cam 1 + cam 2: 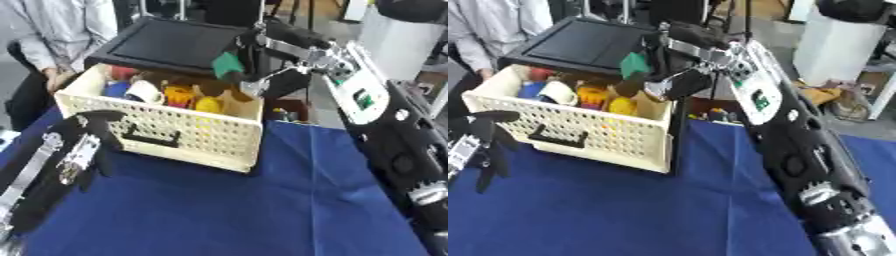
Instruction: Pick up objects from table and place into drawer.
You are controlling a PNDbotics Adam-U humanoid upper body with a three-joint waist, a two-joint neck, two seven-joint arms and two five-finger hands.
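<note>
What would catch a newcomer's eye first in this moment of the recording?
The cream perforated basket at the far left of the blue table, crowded with yellow, red and blue objects. Above its right corner the right hand holds a green object over the basket. The left hand hovers in front of the basket at the left, fingers relaxed.

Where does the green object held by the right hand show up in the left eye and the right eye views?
Left eye view: green object upper centre, above the cream basket's far right corner.
Right eye view: green object upper left of centre.
Shared landmark: the basket's black handle.
</note>
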